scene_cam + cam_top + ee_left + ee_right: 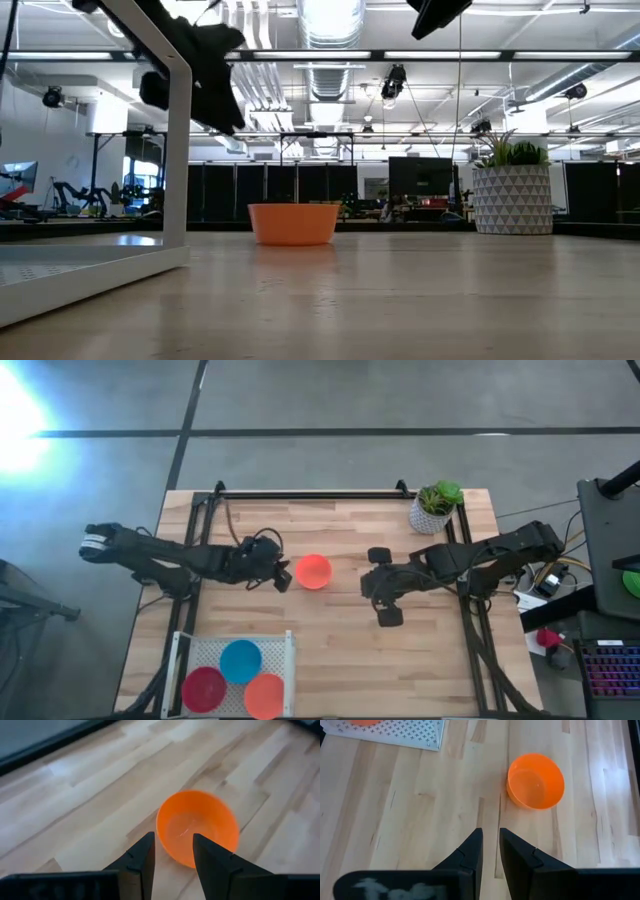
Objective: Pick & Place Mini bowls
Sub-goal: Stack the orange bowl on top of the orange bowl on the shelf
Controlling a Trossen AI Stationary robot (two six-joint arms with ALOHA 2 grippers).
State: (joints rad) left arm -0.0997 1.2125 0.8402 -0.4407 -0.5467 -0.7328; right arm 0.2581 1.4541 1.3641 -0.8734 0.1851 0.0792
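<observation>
Here, a small round orange plastic bowl (313, 571) stands upright and alone on the light wooden table (340, 650), about in the middle of it. The left gripper (284, 575) is just to the left of this bowl, above the table surface. In the left wrist view its two dark fingers (140, 862) stand a little apart, with a narrow gap between them, and they hold nothing; the near rim of the bowl shows just past the fingertips. Neither finger touches the rim.

The right gripper (385, 592) is to the right of the bowl, some way from it. Its fingers (470, 852) are almost together, with only a thin gap, and are empty.

At the near left corner of the table sits a white perforated tray (284, 650). In it lie three more mini bowls: a blue one (240, 660), a red one (204, 689) to its near left, and another orange one (265, 696) to its near right.

A white patterned pot with a green plant (434, 506) stands at the far right corner of the table.
</observation>
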